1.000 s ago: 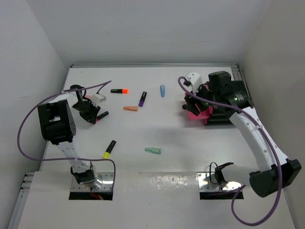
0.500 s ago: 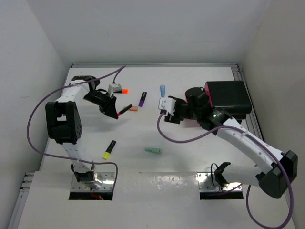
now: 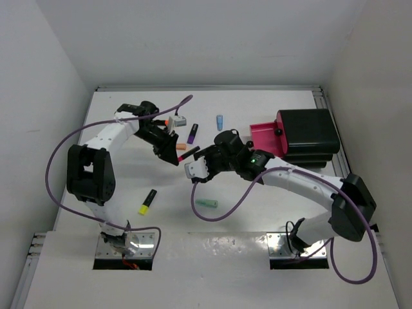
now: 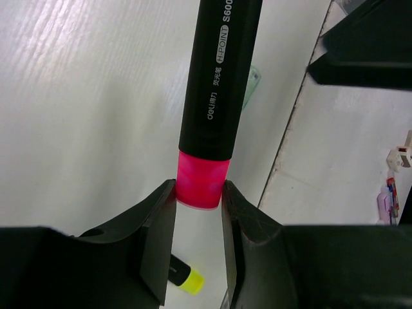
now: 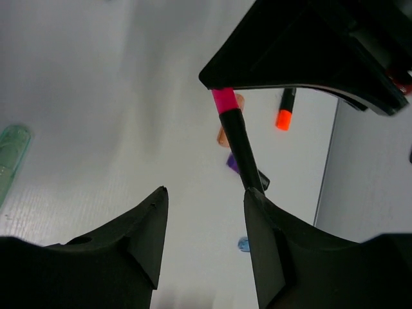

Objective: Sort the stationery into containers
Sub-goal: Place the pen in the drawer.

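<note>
Left gripper (image 4: pixel 198 209) pinches the pink highlighter (image 4: pixel 219 84) by its cap, barrel jutting out in mid-air. Right gripper (image 5: pixel 205 206) gapes wide just beside it. Handover, I judge: centre the barrel, close right before left lets go, then go to the open drawer (image 3: pixel 261 133).

Pink highlighter (image 5: pixel 239 148) (left-held) stands before right fingers (image 5: pixel 265 257).

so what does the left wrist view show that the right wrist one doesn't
Only the left wrist view: the printed lettering on the pink highlighter and a yellow-tipped highlighter below it. Only the right wrist view: an orange-tipped highlighter and a blue piece. Both: the pink highlighter pinched at its pink end by the left gripper, and the mint piece.
</note>
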